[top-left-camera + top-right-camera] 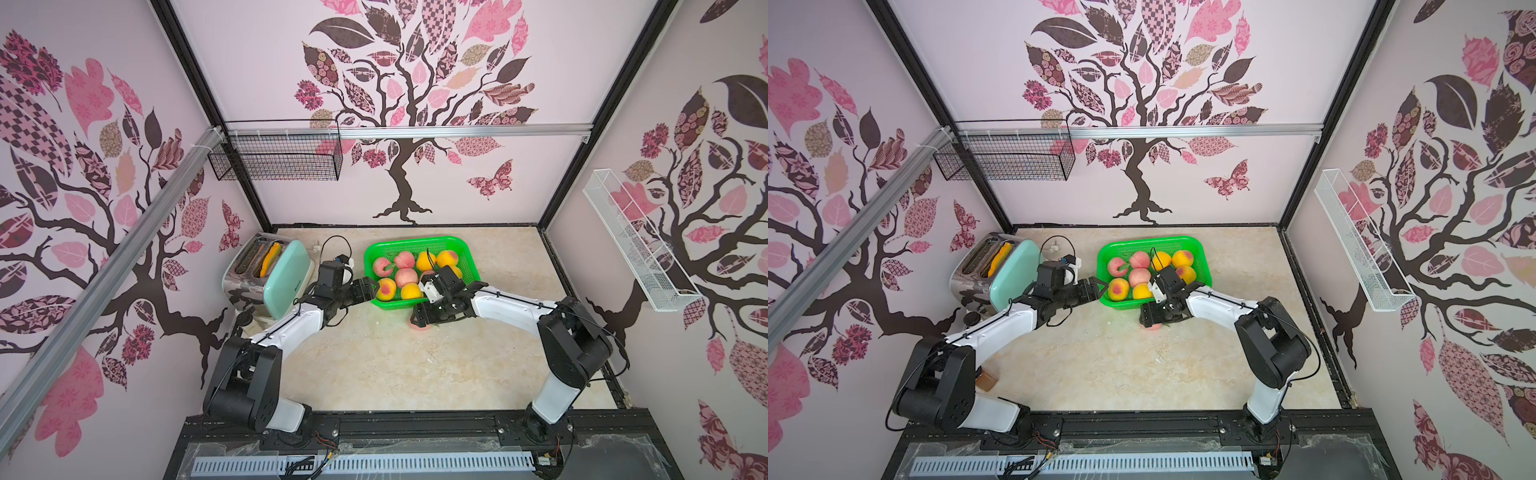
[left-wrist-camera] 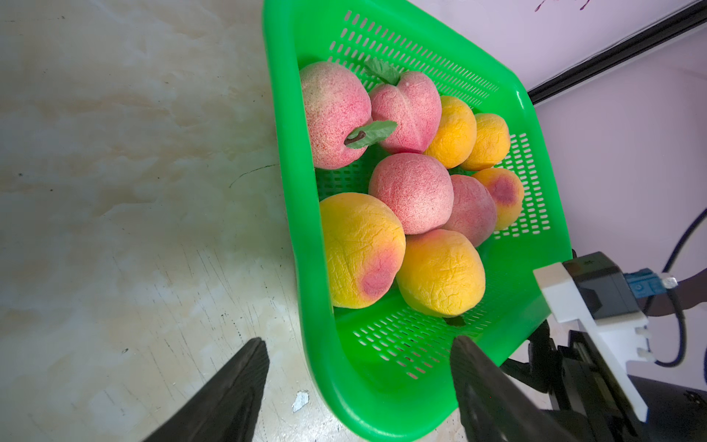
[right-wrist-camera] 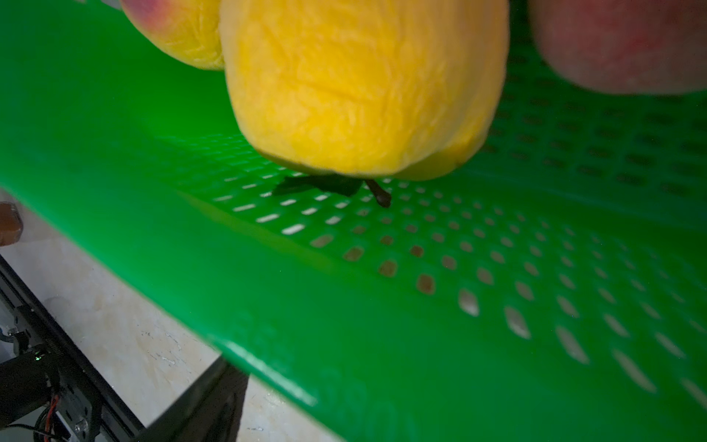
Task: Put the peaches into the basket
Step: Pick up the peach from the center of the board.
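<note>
Peaches (image 1: 406, 276) are nearly all in: nine sit packed in the green basket (image 1: 392, 306), easy to count in the left wrist view. One pink peach (image 1: 417, 327) lies on the tabletop (image 1: 374, 365) just outside the basket's near wall, mostly covered by the right pincer (image 1: 419, 319). The step in hand looks like the right arm grabbing that last stray. The right pincer is not yet clenched on it, though both top views hide the fingers under the pincer's own body. The right wrist view shows the basket wall (image 3: 344, 325) and three peaches inside, not the stray. The left pincer (image 2: 359, 340) is released and empty, with its jaws apart either side of the basket's near left corner. To do the step well, centre the jaws on the stray's widest part and close softly, because the skin looks soft and wrinkly. Lift straight up first, as the rim is right beside the fruit and a sideways drag would likely shove the basket. Carry the peach over the rim to the bare floor at the near end and let go low, so it doesn't bounce out or knock its neighbours. The left arm should stay clear or just steady the corner.
</note>
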Motion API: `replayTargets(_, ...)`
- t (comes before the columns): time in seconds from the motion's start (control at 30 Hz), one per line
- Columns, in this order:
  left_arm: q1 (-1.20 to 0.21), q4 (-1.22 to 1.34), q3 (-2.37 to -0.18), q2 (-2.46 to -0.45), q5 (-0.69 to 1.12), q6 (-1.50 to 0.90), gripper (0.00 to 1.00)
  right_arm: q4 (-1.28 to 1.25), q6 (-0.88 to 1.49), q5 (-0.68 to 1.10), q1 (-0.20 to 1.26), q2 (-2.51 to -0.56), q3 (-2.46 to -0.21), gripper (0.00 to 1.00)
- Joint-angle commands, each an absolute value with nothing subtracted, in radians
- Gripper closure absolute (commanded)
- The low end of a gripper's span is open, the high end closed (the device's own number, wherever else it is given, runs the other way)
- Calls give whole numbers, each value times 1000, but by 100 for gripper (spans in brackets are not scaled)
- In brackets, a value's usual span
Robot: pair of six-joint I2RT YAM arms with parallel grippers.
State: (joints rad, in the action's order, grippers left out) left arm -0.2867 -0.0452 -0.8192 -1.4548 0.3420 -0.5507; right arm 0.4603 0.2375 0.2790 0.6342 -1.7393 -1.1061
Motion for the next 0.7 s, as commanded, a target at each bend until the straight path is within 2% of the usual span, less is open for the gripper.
replayTargets(0.0,-290,-36,-828,-1452,338,-544,21,479,219,265,644,-1758,-1149,22)
replayTargets(0.3,-288,-37,-829,-1451,336,-539,21,485,213,275,643,-1752,-1142,37)
replayTargets(0.67,-289,-46,-836,-1451,341,-536,21,483,208,278,643,-1741,-1128,45)
